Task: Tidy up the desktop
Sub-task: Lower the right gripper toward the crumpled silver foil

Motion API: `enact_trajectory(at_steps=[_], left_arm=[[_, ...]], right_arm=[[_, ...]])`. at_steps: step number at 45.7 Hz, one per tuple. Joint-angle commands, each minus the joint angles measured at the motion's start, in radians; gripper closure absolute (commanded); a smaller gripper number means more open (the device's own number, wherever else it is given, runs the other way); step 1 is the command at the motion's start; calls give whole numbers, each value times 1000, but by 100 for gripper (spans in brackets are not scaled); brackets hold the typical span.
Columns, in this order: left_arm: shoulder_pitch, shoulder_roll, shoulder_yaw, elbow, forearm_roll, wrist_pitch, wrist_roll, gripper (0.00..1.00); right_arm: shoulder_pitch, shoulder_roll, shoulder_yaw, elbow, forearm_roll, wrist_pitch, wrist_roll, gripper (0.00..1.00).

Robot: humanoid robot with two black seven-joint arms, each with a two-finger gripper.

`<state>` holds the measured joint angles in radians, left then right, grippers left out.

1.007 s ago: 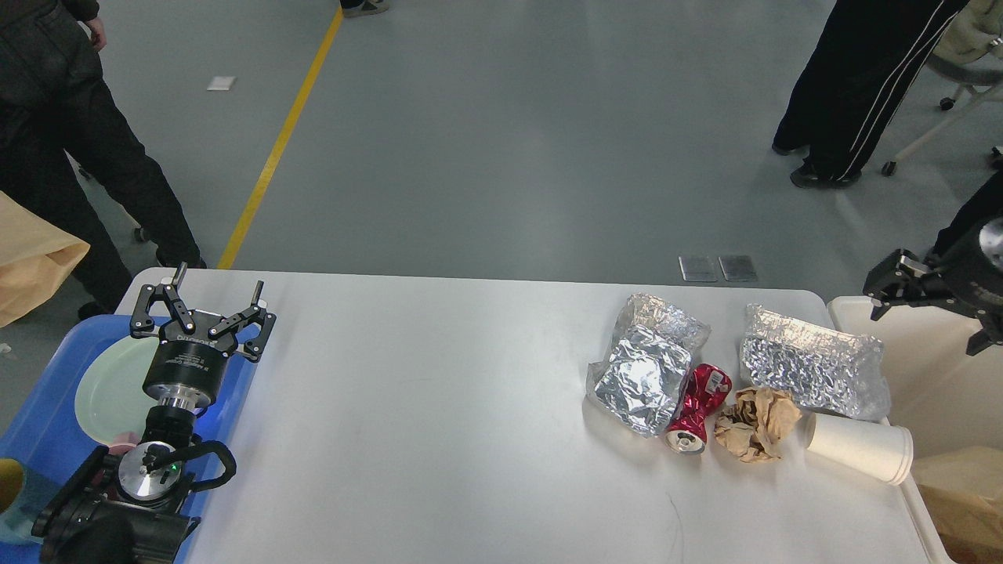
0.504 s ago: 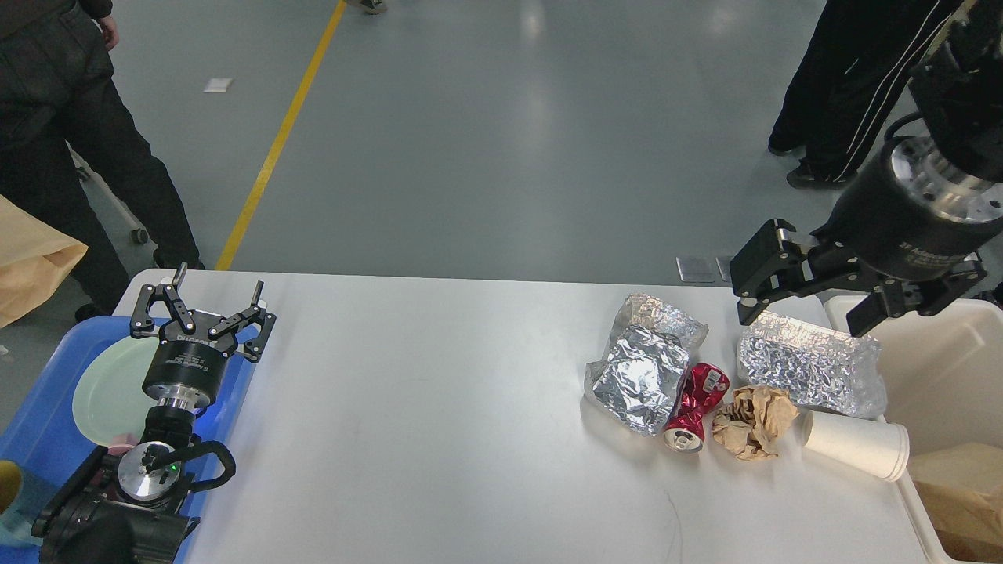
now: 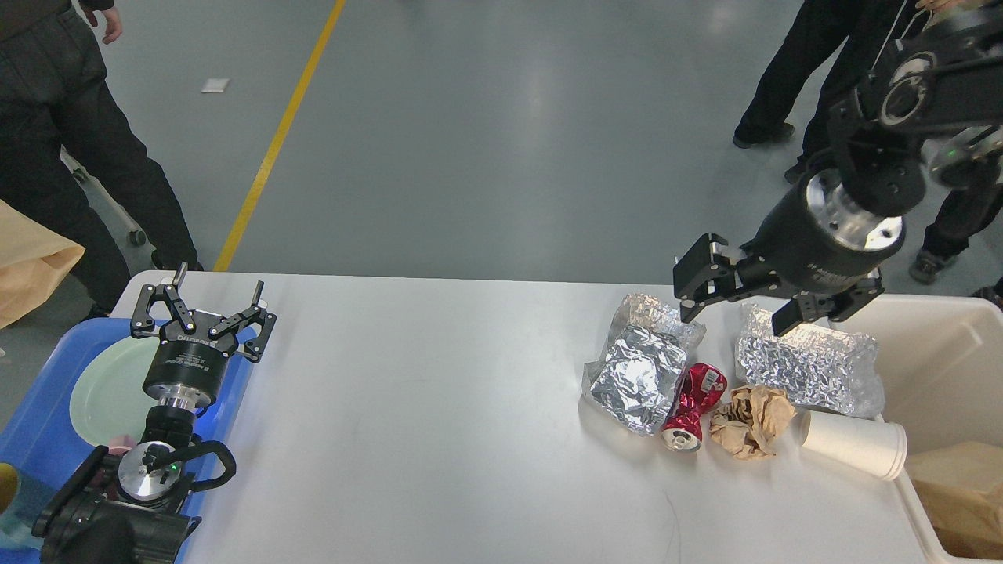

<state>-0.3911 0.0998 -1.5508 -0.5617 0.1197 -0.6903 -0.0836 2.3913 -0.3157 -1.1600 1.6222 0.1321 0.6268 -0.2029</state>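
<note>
Two claws spread | right claw (image 3: 736, 309) angled down above foil packets (image 3: 807, 368) | left claw (image 3: 205, 309) seemingly over tray (image 3: 31, 423)

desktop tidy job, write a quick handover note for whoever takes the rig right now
Left gripper: open, empty, above the blue tray.
Right gripper: open, empty, above the trash cluster.
On the desktop, right side: two foil wrappers, crushed red can, crumpled brown paper, white paper cup on its side beside the cream bin.
Done: a pale plate lies in the tray.
Left: all five trash items.
</note>
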Motion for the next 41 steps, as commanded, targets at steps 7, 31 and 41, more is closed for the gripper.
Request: enact_trajectory(at_steps=[7,31,41], left_arm=[[0,0,0,0,0,0,-1,4],[0,0,0,0,0,0,1,4],[0,0,0,0,0,0,1,4]], right_arm=[[-351,81,201,-206,0,-100,-70,7],[-790,247,283,-656,161,-147,-135,40],[-891,317,307,-711,120,-246,-130,22]])
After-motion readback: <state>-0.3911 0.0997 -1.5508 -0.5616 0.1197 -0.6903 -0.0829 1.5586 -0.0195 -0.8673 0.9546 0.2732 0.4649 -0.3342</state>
